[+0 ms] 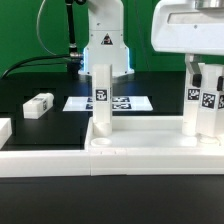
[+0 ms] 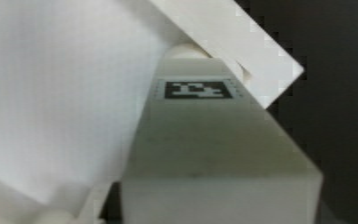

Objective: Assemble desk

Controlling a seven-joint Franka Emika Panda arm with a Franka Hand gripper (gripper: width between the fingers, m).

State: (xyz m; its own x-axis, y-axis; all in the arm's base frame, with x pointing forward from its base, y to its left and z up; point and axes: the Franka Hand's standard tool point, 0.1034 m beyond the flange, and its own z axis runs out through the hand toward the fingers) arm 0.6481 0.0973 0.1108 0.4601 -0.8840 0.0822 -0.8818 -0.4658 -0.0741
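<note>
Gripper (image 1: 206, 80) clamps a tagged leg (image 1: 205, 108) upright on the top (image 1: 145, 132) at the exterior view's right; two more legs stand at the top's far corners. From the wrist view we see only that leg (image 2: 211, 145) close up. We judge it's leg-fitting; next, seat it squarely.

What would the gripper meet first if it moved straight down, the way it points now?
Probably the upright leg on the exterior view's right, which the gripper straddles; below it lies the desk top. Depth is unclear.
</note>
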